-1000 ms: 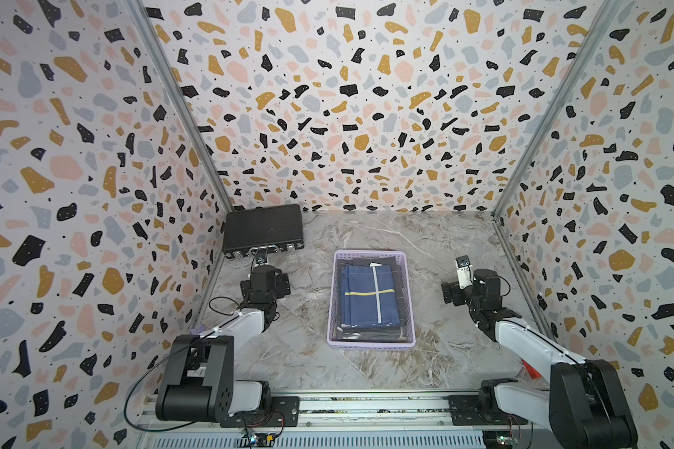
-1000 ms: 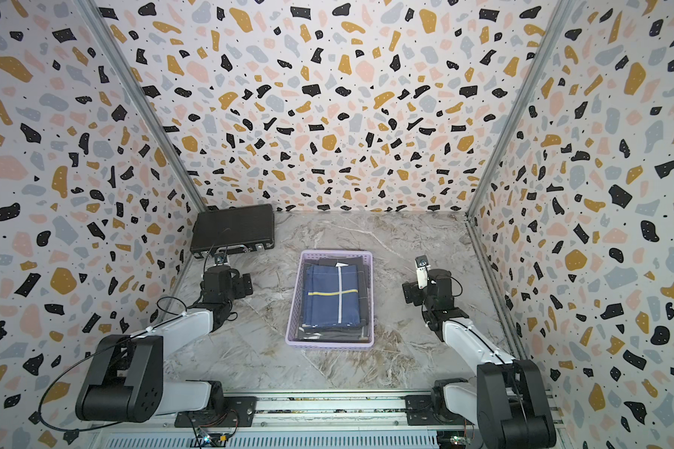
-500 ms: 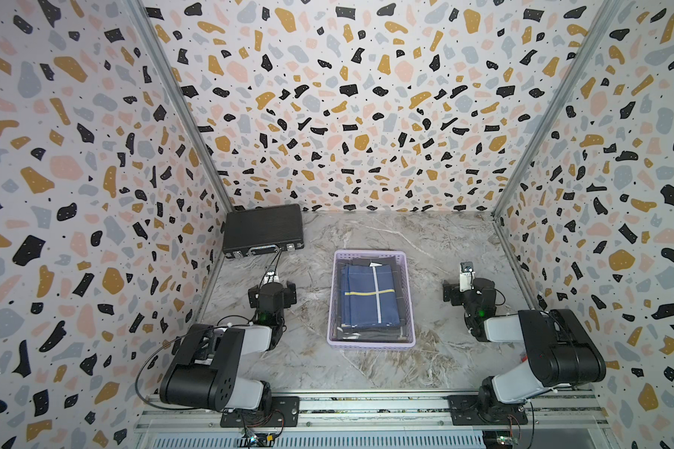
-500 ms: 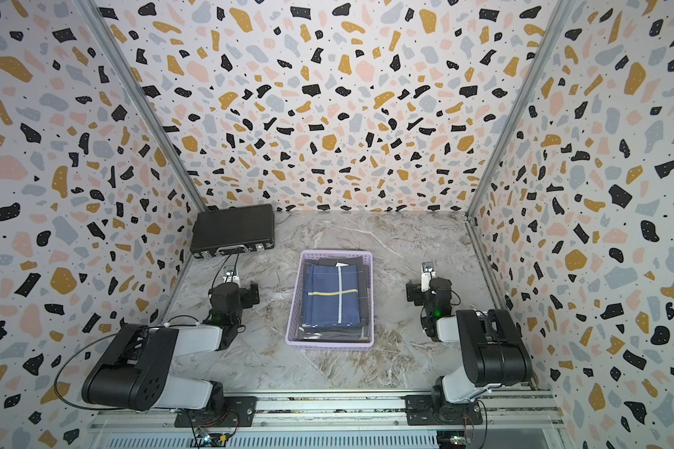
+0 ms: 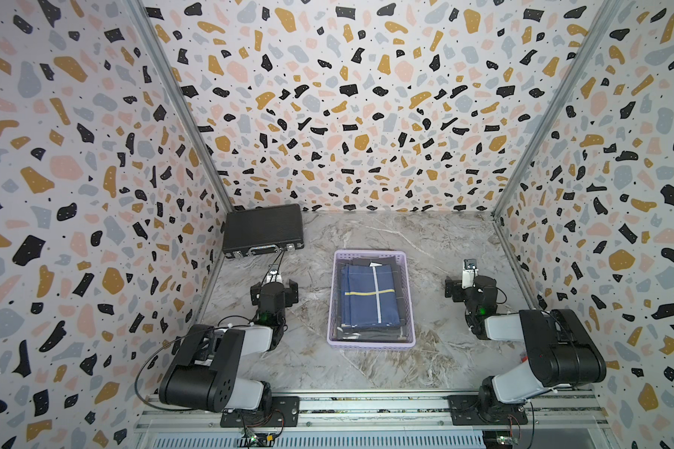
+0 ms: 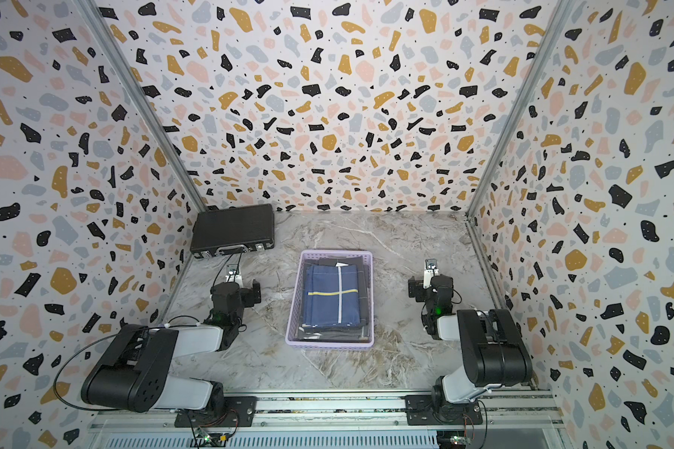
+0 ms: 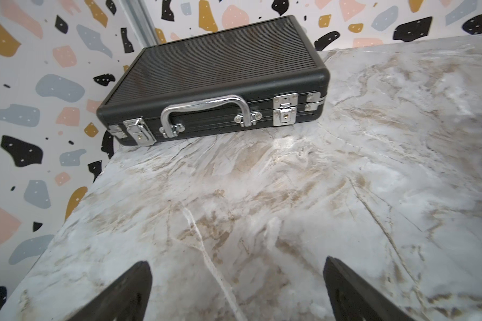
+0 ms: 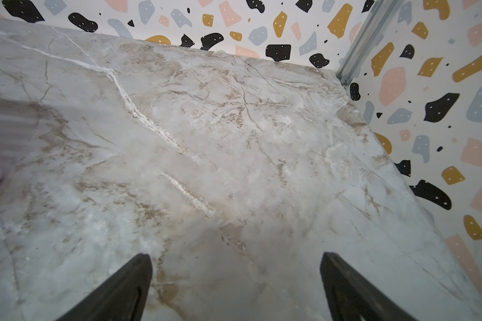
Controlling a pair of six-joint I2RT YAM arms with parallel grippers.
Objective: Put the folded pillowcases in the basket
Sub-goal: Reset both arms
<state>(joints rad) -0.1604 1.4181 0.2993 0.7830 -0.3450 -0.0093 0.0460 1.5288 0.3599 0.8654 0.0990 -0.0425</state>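
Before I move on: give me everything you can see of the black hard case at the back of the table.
The black ribbed rectangular hard case lies flat and closed on the marble-patterned tabletop, in the far corner on the robot's left, near the speckled walls. Its lid is finely ridged with rounded corners, plastic or metal by the look. The front edge carries a curved silver metal handle folded against the side and two silver latches, both apparently fastened. Only the table visibly touches it; the left end effector is open and apart from it.
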